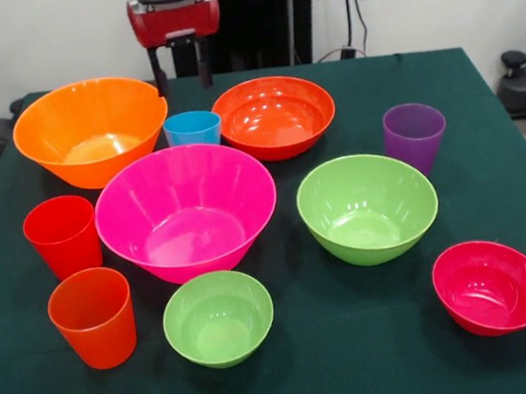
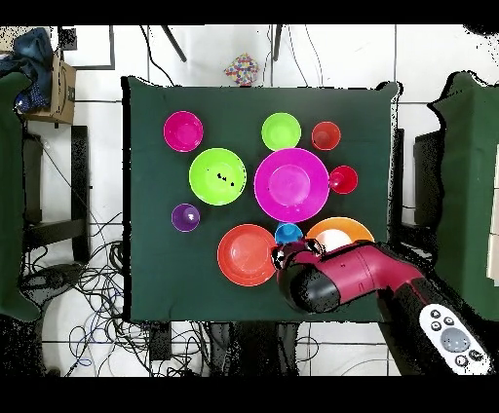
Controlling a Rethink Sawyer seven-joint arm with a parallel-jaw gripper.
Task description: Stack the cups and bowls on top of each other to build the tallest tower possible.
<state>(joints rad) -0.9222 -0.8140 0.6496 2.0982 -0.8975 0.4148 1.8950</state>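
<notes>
The tabletop [image 1: 376, 355] is covered in plain dark green cloth. On it, the largest bowl [image 1: 186, 210] is hot pink, the other big bowl [image 1: 90, 131] bright orange, and the shallow bowl [image 1: 274, 116] red-orange. Two bowls are lime green, one medium [image 1: 367, 207] and one small [image 1: 218, 317]; the last small bowl [image 1: 490, 286] is crimson. The cups are red [image 1: 62, 236], orange [image 1: 93, 317], blue [image 1: 192, 128] and purple [image 1: 415, 137] (the purple one translucent). The arm's head [image 1: 173, 15] is glossy red, its hand [image 1: 181, 73] black.
</notes>
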